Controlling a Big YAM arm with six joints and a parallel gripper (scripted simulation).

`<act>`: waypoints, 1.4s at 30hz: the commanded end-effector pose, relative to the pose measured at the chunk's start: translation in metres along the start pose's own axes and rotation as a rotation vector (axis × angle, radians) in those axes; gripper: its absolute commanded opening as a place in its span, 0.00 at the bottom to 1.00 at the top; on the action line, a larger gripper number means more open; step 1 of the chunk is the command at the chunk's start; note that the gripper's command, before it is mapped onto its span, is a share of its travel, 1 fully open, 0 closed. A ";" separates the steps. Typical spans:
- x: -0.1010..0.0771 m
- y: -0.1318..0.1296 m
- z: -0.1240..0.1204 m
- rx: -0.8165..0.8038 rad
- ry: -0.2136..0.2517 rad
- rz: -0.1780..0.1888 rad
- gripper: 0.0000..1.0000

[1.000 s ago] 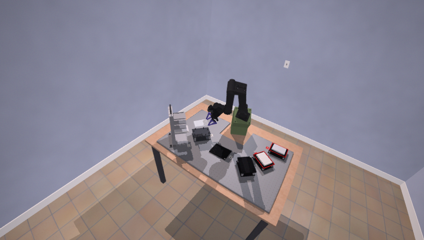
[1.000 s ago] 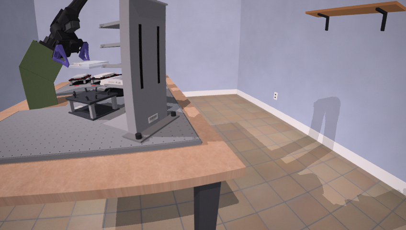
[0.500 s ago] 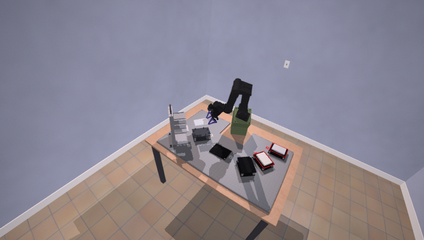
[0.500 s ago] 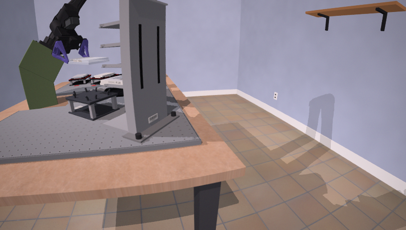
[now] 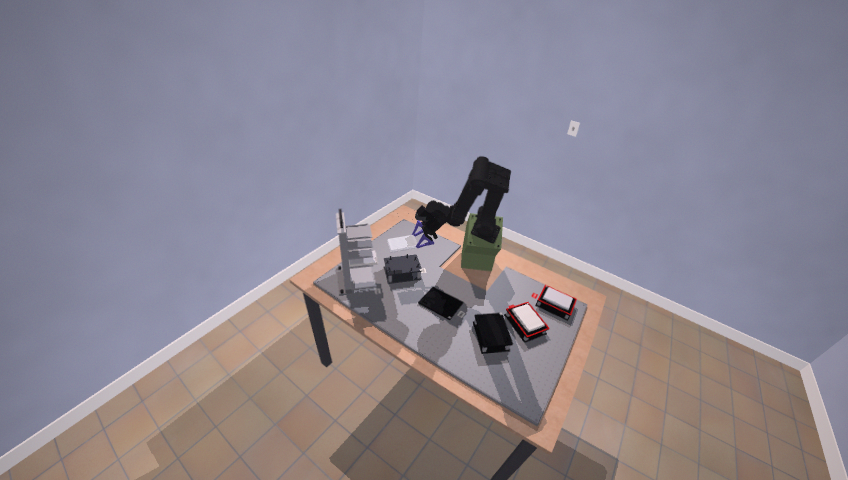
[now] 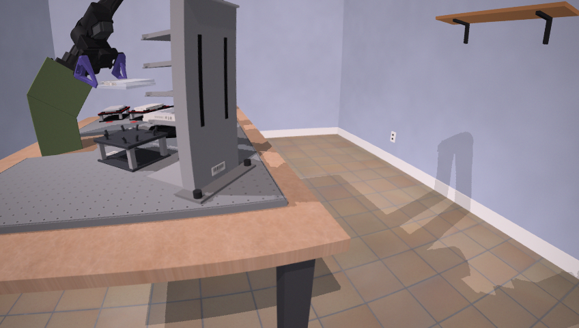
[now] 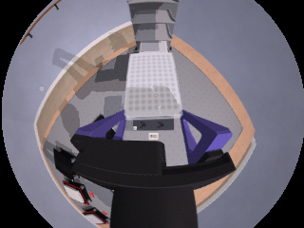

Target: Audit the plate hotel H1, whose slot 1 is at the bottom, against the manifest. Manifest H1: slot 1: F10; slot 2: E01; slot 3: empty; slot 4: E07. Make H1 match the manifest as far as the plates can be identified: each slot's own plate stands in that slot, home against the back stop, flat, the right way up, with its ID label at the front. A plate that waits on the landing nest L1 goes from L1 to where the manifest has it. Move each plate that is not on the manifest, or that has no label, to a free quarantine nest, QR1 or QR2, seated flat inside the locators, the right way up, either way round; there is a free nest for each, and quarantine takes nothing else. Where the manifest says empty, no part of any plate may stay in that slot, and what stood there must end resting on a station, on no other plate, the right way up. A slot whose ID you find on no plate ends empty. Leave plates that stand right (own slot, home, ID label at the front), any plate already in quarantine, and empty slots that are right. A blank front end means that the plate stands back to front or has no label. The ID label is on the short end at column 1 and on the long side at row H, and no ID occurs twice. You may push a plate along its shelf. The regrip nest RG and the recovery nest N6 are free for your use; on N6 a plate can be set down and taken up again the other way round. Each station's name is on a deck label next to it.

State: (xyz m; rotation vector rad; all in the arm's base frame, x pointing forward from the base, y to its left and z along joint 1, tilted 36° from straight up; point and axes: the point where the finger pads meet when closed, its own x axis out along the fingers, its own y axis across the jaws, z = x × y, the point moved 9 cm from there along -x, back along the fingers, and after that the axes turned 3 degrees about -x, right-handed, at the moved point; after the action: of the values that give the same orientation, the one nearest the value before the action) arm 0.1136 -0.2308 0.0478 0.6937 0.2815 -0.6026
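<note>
My gripper [image 6: 100,70] with purple fingers is shut on the near short end of a white well plate [image 6: 126,83] and holds it flat in the air. The plate points at the open front of the grey plate hotel H1 [image 6: 203,93], a short way out from its shelves. In the wrist view the plate [image 7: 151,85] lies between the fingers in line with the hotel [image 7: 152,7]. In the top view the plate [image 5: 399,242] is right of the hotel [image 5: 357,255]. Another white plate [image 6: 160,117] lies low at the hotel's foot. I cannot read any labels.
A raised black nest [image 5: 403,267] stands just below the held plate. Two flat black nests [image 5: 440,302] [image 5: 492,331] lie mid-deck. Two red-edged nests [image 5: 527,320] [image 5: 557,300] each hold a white plate. The arm's green base [image 5: 482,242] stands behind.
</note>
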 end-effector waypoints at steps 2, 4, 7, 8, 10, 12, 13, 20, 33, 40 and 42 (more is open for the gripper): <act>0.000 -0.002 0.009 -0.019 -0.027 -0.004 0.86; 0.000 -0.002 0.009 -0.019 -0.027 -0.004 0.86; 0.000 -0.002 0.008 -0.019 -0.027 -0.004 0.86; 0.000 -0.002 0.008 -0.019 -0.027 -0.004 0.86; 0.000 -0.002 0.008 -0.019 -0.027 -0.004 0.86; 0.001 -0.002 0.008 -0.019 -0.027 -0.004 0.86; 0.001 -0.002 0.008 -0.019 -0.027 -0.004 0.86; 0.001 -0.002 0.008 -0.018 -0.027 -0.004 0.86; 0.011 -0.002 0.013 -0.013 -0.021 0.004 0.86; 0.013 -0.004 0.018 -0.015 -0.027 -0.005 0.86; 0.017 -0.002 0.017 -0.008 -0.015 0.003 0.86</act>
State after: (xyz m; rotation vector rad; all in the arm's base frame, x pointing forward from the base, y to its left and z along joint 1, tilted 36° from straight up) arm 0.1202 -0.2391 0.0492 0.6890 0.2778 -0.6072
